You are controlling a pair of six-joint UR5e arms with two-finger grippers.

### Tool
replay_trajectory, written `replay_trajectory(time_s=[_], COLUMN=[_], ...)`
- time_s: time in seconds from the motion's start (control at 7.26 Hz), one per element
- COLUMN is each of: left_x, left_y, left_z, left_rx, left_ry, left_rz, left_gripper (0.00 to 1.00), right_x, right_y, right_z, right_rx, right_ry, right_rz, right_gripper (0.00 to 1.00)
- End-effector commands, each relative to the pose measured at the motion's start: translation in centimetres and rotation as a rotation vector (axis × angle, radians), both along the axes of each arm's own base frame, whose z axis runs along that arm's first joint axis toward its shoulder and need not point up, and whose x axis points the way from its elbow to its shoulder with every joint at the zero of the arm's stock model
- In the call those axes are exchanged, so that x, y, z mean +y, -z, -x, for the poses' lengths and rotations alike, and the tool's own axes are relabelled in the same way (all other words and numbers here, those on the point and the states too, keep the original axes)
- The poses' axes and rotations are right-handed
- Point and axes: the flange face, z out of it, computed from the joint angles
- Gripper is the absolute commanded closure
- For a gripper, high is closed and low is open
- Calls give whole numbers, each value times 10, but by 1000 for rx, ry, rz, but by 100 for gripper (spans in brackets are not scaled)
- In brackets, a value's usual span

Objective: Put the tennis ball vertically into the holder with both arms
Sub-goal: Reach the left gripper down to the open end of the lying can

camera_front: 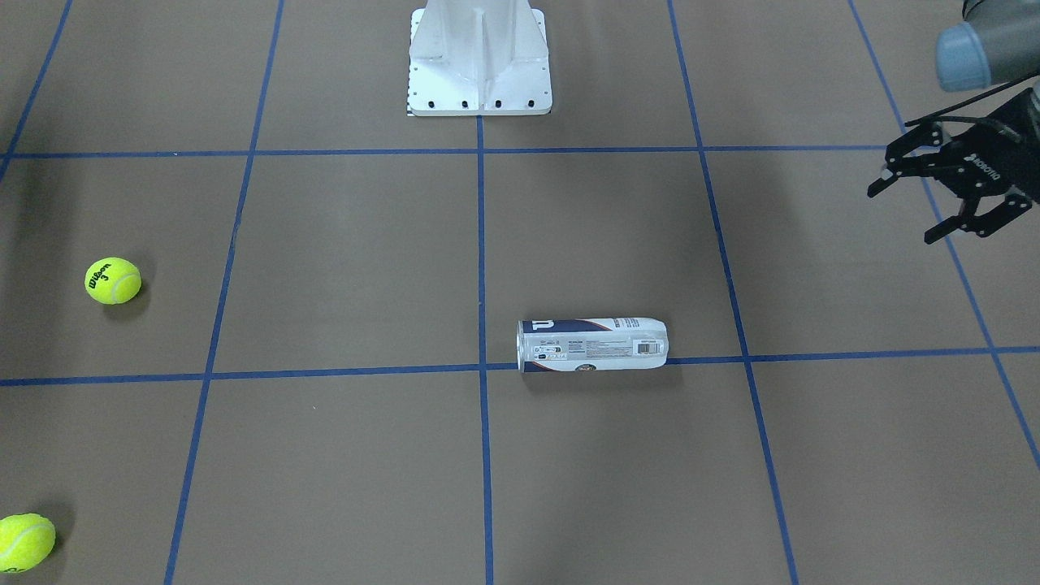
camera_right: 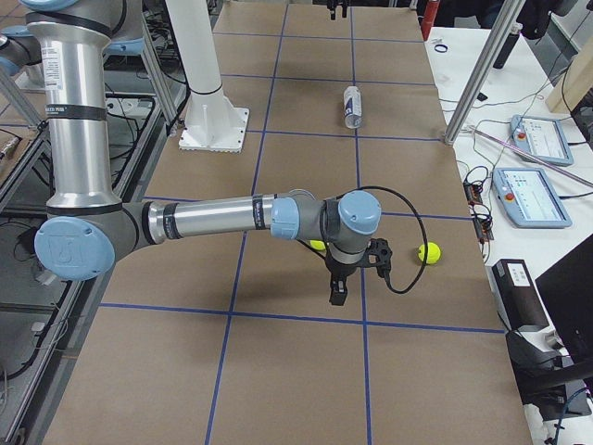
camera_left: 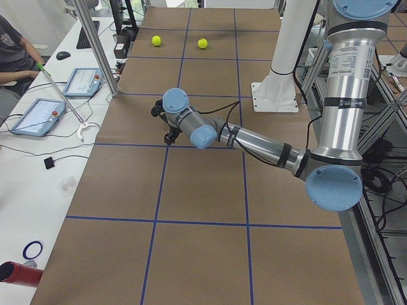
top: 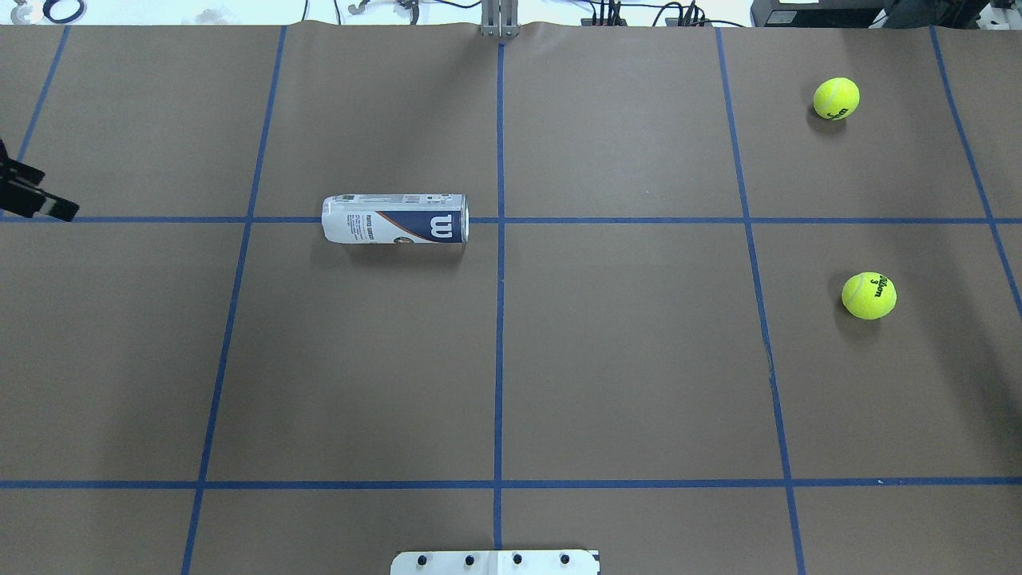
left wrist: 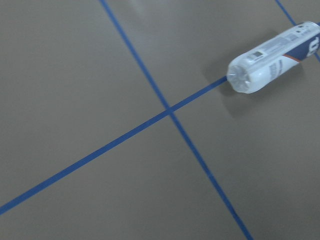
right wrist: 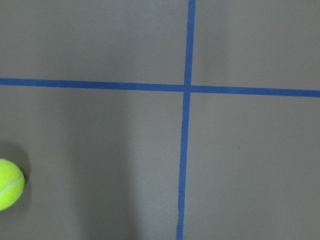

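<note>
Holder (camera_front: 593,344) lay flat on its side on the table (camera_front: 341,260), stretched along one of the blue tape lines (camera_front: 325,372), just to the robot's left of the centre line. Its navy-and-white label faced up in the overhead view, and the barcode side faced the front camera. Its rounded clear end pointed out toward the left gripper (camera_front: 903,213). That gripper hung over the table's left side, well apart from the holder — fingers spread wide, nothing between them. From its wrist camera I saw the holder in the upper right corner, beside a crossing of the tape.

Right gripper (camera_right: 338,286) showed only in the side view from the robot's right, and it was open. Right arm (camera_right: 213,221) reached out low across the table, with the gripper pointing down over the brown surface near the two balls. Nearer tennis ball (camera_front: 113,280) sat on the robot's right side with black Wilson lettering showing. Farther tennis ball (camera_front: 24,542) rested beyond it toward the operators' edge — both well apart from the holder. One ball peeked into the lower left of the right wrist camera; I could not tell which. White base stand (camera_front: 479,65) stood at the robot's edge of the table, on the centre line.
</note>
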Motion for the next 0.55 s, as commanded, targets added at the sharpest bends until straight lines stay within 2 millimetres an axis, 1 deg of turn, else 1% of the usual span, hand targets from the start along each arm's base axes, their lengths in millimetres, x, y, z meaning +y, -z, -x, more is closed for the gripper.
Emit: replay_trajectory(time_s=[0.0, 0.14, 0.28, 0.41], left_x=[-10, -9, -1, 2], left_y=[71, 100, 120, 146], left_z=[-69, -96, -130, -154], left_rx=[23, 48, 66, 77], left_ry=[-51, -90, -144, -157], left_rz=[-100, -146, -172, -221], left_gripper=[4, 3, 2, 2], right_x=[0, 0, 0, 0], right_y=[-2, -2, -2, 0], right_z=[0, 0, 0, 0], right_rx=[0, 0, 1, 1], right_ry=[-3, -3, 1, 4], right_rz=[6, 6, 1, -4], right_gripper=[1, 1, 1, 1])
